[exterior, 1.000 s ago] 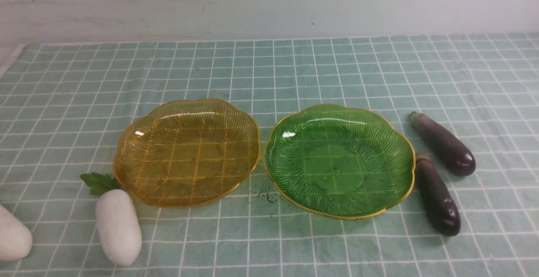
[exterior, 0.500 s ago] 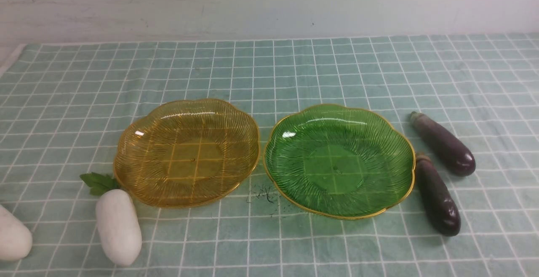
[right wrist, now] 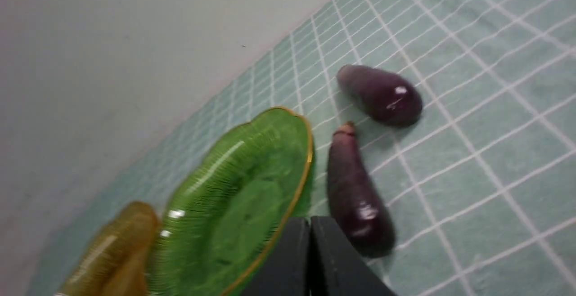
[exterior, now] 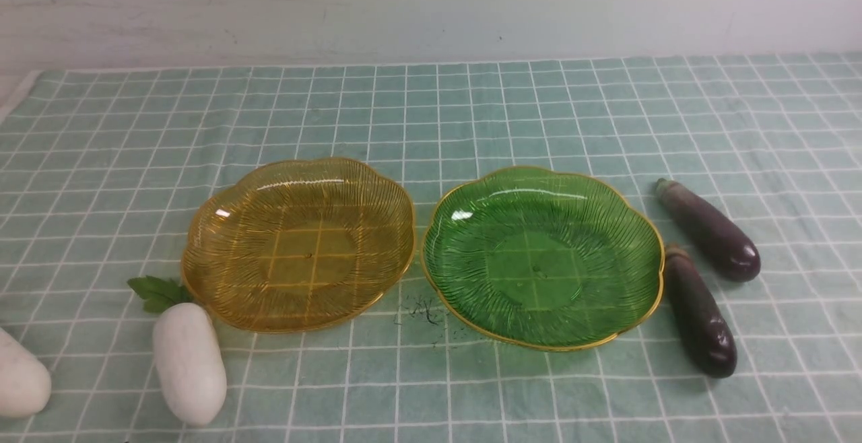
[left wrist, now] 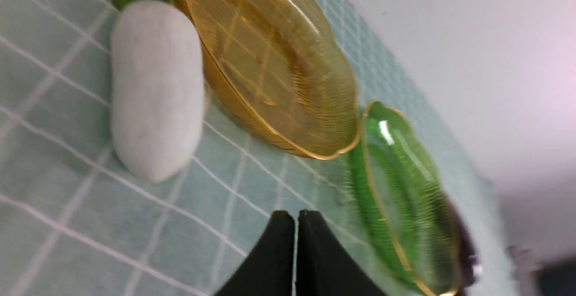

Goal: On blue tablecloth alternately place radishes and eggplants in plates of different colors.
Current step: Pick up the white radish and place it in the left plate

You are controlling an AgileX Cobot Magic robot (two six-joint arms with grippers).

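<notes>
nothing plated yet. left gripper (left wrist: pixel 294 222) is seen pressed together, empty. the radish (exterior: pixel 189 362) lies ahead of it on the blue tablecloth (exterior: pixel 431 113), just beside the amber plate (exterior: pixel 296 248), long axis near-to-far, leaves at the far end; white, smooth, blunt. right gripper (right wrist: pixel 309 224) is likewise closed, with glossy purple eggplants (exterior: pixel 698 318) beside the green plate (exterior: pixel 539 261). left arm is judged nearer the radish.

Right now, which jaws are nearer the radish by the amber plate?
Left. The left jaws hang close to the radish; right jaws are across by the green plate and near eggplant, far from it.
</notes>
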